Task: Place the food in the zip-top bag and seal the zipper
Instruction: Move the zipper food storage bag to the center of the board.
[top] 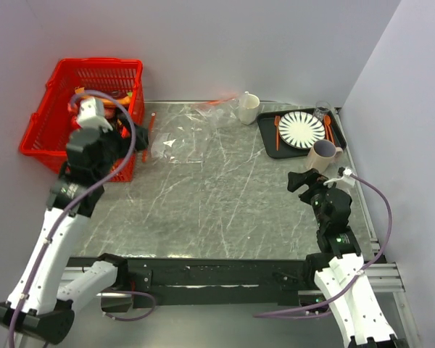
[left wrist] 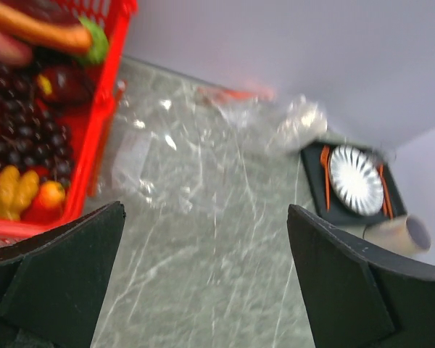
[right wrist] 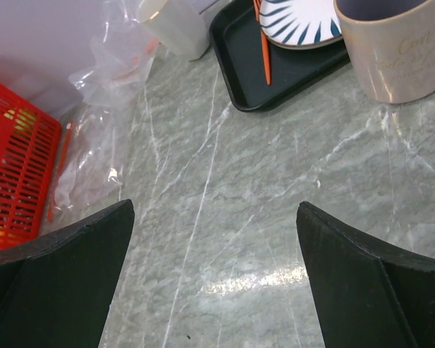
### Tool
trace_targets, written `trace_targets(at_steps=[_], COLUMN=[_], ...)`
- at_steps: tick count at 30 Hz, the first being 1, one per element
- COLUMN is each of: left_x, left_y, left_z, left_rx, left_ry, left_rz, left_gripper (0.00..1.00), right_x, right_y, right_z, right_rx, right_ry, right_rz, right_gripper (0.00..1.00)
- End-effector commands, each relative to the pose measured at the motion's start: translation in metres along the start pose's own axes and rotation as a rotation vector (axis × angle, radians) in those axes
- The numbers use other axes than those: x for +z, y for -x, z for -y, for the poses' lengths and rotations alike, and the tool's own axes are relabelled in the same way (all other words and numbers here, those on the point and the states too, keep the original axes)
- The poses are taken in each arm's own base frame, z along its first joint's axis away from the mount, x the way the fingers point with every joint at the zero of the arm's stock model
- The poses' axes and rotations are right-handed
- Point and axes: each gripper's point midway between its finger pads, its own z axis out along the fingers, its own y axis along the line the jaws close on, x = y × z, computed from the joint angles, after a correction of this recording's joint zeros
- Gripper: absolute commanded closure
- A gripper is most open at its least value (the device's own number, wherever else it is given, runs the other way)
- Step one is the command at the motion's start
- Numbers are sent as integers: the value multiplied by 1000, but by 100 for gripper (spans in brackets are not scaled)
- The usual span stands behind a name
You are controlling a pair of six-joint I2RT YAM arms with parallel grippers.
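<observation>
The grey marble table (top: 225, 210) fills the overhead view, with the red basket (top: 94, 64) at its far left corner. The left arm (top: 58, 217) stretches up to the basket's right wall. The right arm (top: 341, 246) is folded low at the near right.

The black tray (top: 270, 145) sits far right. On it are a striped plate (top: 301, 129) and orange cutlery (top: 277, 132), and a beige mug (top: 320, 154) stands at its near edge.

The clear zip-top bag (top: 175, 145) lies flat on the table just right of the basket. Its zipper (top: 152, 130) runs along the side nearest the basket. A second bag (top: 217, 109) is crumpled further back, against the white cup (top: 248, 109).

From overhead the basket's contents are mostly hidden behind the arm, but the left wrist view looks straight in. There's the grape bunch (left wrist: 22, 130), a red round fruit (left wrist: 65, 83) beyond it, yellow pieces like small bananas at the near end and a carrot (left wrist: 43, 29) at the far end.

The left gripper (left wrist: 205, 210) is spread wide with nothing between its fingers. It is above the table beside the basket, and the bag lies just ahead of it on the far side.

The right gripper (right wrist: 216, 206) is just as wide and holds nothing. It hangs over bare marble near the mug, and the bag is well apart at the far left.
</observation>
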Motion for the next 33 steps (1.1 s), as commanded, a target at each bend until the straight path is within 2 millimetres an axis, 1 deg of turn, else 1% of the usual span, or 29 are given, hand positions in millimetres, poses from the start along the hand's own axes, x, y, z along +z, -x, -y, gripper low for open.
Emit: trace_targets(at_steps=[1,4,6,7,8,10,11,12,13,14,15,16,17,18,19,20,21,22,23,24,25,26,27,28,29,30,31,32,33], left_x=[1,7,4,6,3,4,3,3,6,5,6,9,9,9,12,9,10,11,7,7,5,2,1,-1,-4,-4,-6,-9,-9], left_y=[41,48,50,48,49,43,43,42,34,36,32,23,21,17,4,1,0,-8,-8,-10,-11,-9,-8,-8,-7,-11,-10,-9,-14], left_z=[-4,4,10,12,14,16,17,17,17,18,17,13,14,14,9,11,12,9,10,10,9,10,11,12,13,13,13,14,14], left_rx=[-48,-29,-15,-11,0,12,23,32,42,53,57,61,61,61,67,79,87,99,123,134,140,146,145,142,137,135,131,125,127], left_ry=[132,101,56,36,19,-7,-20,-30,-39,-53,-53,-50,-60,-70,-68,-92,-106,-107,-122,-131,-134,-138,-142,-150,-158,-166,-170,-175,-189], left_rz=[41,52,64,74,83,82,87,87,69,84,78,61,64,60,35,36,46,34,40,39,39,47,49,52,60,53,62,73,62], left_gripper=[1,1,1,1,1,1,1,1,1,1,1,1,1,1,1,1,1,1,1,1,1,1,1,1,1,1,1,1,1], right_x=[4,5,4,6,7,10,10,10,15,16,17,25,27,31,37,43,46,58,63,71,89,95,103,119,126,141,148,154,166], right_y=[4,2,0,-2,4,2,10,10,3,11,9,5,13,14,-8,5,-2,-28,-20,-26,-55,-50,-59,-87,-80,-107,-114,-109,-134], right_z=[-2,-11,-25,-26,-32,-39,-50,-63,-65,-80,-90,-98,-113,-122,-134,-153,-164,-172,-196,-205,-202,-226,-231,-227,-251,-245,-251,-272,-264], right_rx=[7,-19,-43,-48,-44,-14,-3,11,31,66,76,81,76,65,37,6,-15,-47,-54,-63,-82,-88,-97,-112,-115,-134,-142,-143,-161], right_ry=[0,47,127,132,143,152,178,230,233,273,303,315,340,343,347,364,374,369,407,409,369,399,387,353,386,343,344,372,326], right_rz=[2,-13,-33,-49,-44,-88,-90,-113,-159,-153,-172,-194,-185,-186,-258,-231,-264,-342,-343,-368,-448,-452,-488,-555,-541,-600,-611,-596,-639], right_gripper=[0,0,0,1,1,1,1,1,1,2,2,2,2,2,2,2,2,5,7,8,9,11,12,14,16,19,20,22,23])
